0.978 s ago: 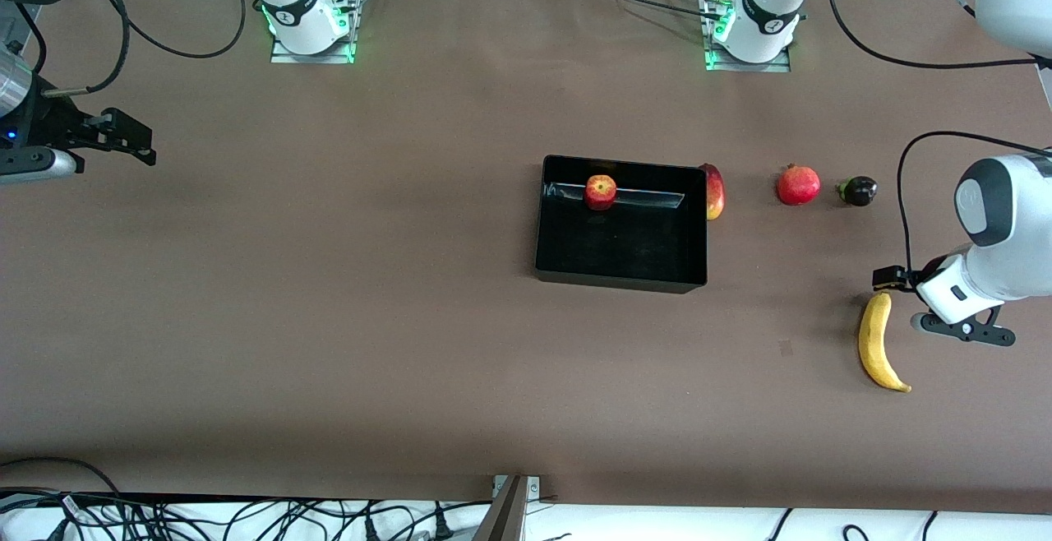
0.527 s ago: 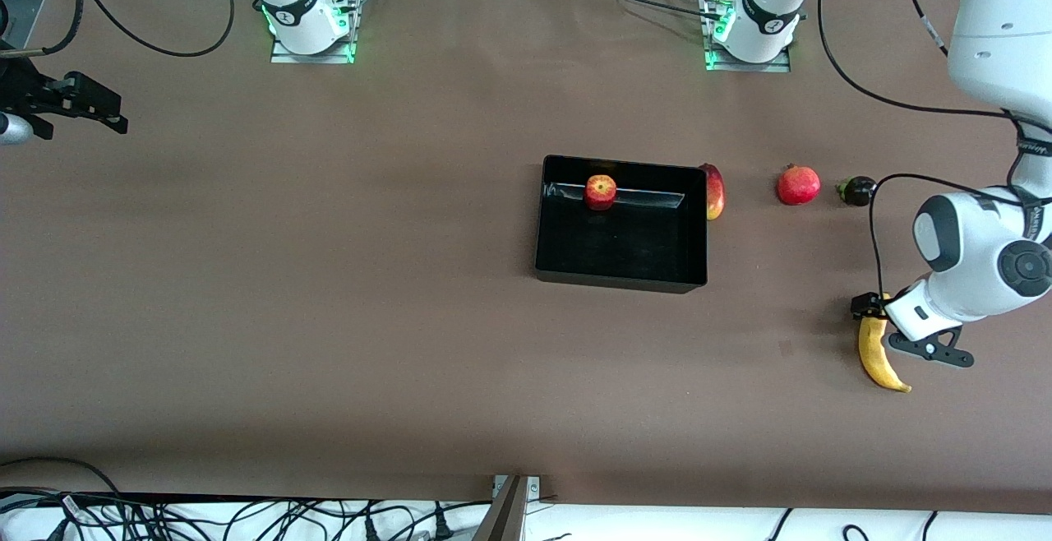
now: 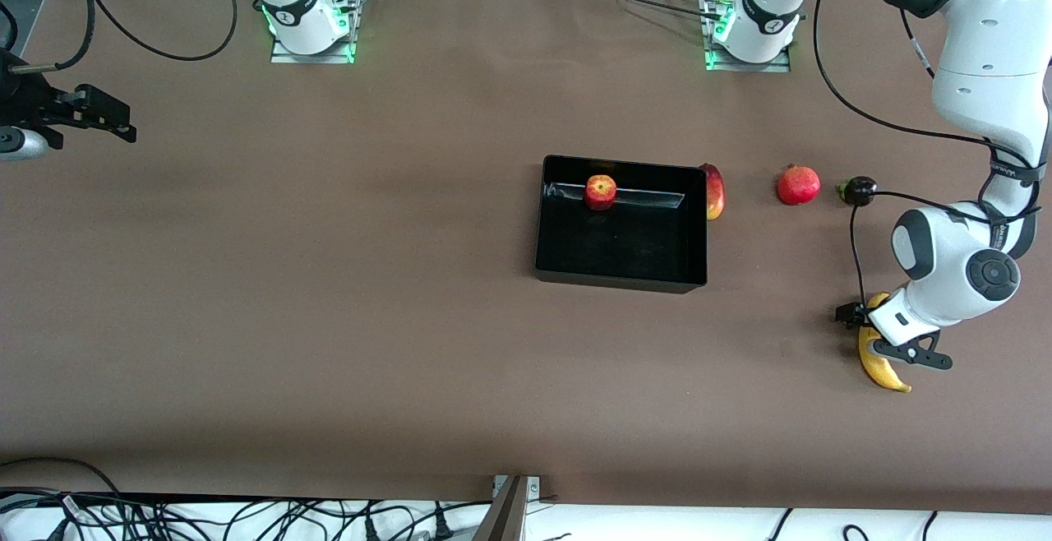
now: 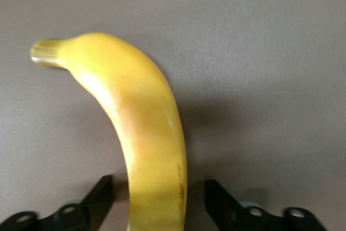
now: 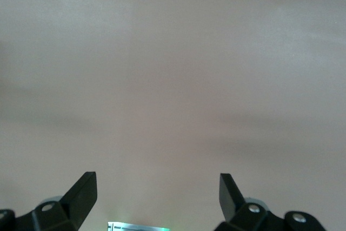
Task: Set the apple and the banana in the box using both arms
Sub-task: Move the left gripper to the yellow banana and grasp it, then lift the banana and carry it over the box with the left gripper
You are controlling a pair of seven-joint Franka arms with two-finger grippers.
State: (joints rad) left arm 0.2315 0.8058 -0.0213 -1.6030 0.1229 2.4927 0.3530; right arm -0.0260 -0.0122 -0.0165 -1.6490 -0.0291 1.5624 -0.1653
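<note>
From the front I lose most of the left end effector (image 3: pixel 873 329) under its own white wrist, and that wrist also covers the middle of the banana (image 3: pixel 881 368), so only the upper end and the lower curve with the stem show. My left wrist view fills the gap: the banana (image 4: pixel 146 133) runs between the two black fingers (image 4: pixel 89 209), which stand apart on either side of it with gaps showing, so the left end effector (image 4: pixel 159 201) is spread wide and not clamping; the fruit's lower part is cut off by the frame edge. Banana is plain yellow, curved, greenish at the stem, lying on the brown tabletop (image 3: pixel 329 294) toward the left arm's end, nearer the camera than the other fruit. The apple (image 3: pixel 601 191) sits in the box (image 3: pixel 620 278), against the wall farthest from the camera; red with a yellow patch on top, its lower part merging with a reflection in the glossy black. A mango (image 3: pixel 714 191) touches the box's outside wall, partly hidden by it. A pomegranate (image 3: pixel 798 185) and a small dark fruit (image 3: pixel 858 191) lie farther toward the left arm's end. The right end effector (image 3: pixel 99 117) is cut off at the frame edge, over bare tabletop at the right arm's end; in its wrist view the fingers (image 5: pixel 81 193) are wide apart, holding nothing.
</note>
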